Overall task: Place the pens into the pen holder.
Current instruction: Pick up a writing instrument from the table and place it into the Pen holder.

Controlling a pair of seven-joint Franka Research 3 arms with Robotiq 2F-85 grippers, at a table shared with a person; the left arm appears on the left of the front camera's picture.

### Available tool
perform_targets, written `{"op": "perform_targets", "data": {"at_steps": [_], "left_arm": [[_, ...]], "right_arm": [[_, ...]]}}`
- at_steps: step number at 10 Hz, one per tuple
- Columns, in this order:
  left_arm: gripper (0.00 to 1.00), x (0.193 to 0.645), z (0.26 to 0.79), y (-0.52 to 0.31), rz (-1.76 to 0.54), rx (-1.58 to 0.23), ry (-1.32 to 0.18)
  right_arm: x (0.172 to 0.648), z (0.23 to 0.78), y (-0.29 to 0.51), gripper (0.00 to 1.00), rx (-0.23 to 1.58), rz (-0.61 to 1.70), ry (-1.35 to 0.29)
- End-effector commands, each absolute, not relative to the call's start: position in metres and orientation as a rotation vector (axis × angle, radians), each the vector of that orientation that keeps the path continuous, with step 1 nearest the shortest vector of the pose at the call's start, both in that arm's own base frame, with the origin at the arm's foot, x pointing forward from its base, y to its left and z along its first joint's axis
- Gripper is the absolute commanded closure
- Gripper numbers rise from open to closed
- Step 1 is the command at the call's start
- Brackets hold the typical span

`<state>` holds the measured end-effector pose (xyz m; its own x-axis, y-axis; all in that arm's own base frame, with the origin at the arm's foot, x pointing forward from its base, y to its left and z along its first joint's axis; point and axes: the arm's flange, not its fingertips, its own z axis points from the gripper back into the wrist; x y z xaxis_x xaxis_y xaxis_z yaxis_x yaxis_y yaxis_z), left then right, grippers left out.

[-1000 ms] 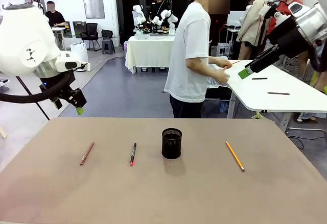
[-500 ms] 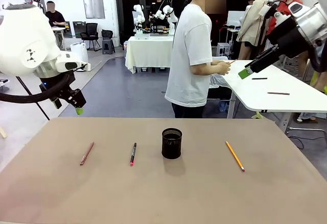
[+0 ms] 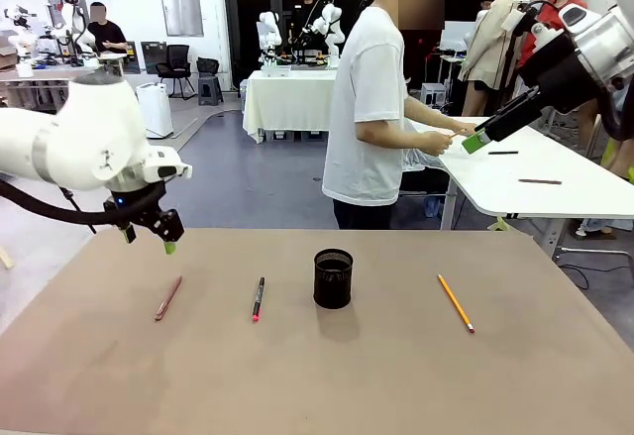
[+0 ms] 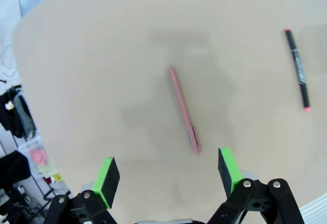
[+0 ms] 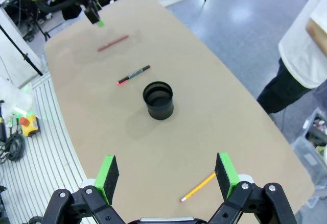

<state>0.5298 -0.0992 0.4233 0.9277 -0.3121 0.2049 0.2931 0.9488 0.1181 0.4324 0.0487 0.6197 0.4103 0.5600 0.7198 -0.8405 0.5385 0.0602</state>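
Slim pinkish-red pen [image 4: 183, 109] flat on the tan table [image 4: 102, 55] beneath the left gripper [image 4: 167, 172], jaws wide apart and empty, black pink-tipped pen [image 4: 297, 68] off to its side, black wire-mesh cylindrical pen holder [image 5: 159, 100] and orange-yellow pencil [image 5: 198, 188] well below the right gripper [image 5: 166, 174], likewise spread, holding nothing

The left gripper [image 3: 151, 237] has been swung inward from the left edge and lowered over the far left of the table [image 3: 396, 385], just beyond the pinkish-red pen [image 3: 168, 297]. The person's hands [image 3: 439, 142] have been stretched toward the white side table [image 3: 535, 192].
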Motion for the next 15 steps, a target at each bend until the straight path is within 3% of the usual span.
{"op": "perform_targets", "data": {"at_steps": [1, 5, 9, 15], "left_arm": [[0.00, 0.549, 0.402, -0.102, -0.286, 0.078, -0.190], [0.00, 0.577, 0.366, -0.096, -0.226, 0.040, -0.111], [0.00, 0.569, 0.360, -0.096, -0.261, 0.049, -0.122], [0.00, 0.597, 0.325, -0.101, -0.180, 0.018, -0.099]], "right_arm": [[0.433, 0.620, 0.048, 0.00, 0.462, 0.924, -0.710], [0.433, 0.620, 0.048, 0.00, 0.462, 0.924, -0.710], [0.433, 0.620, 0.048, 0.00, 0.462, 0.924, -0.710], [0.433, 0.620, 0.048, 0.00, 0.462, 0.924, -0.710]]}}
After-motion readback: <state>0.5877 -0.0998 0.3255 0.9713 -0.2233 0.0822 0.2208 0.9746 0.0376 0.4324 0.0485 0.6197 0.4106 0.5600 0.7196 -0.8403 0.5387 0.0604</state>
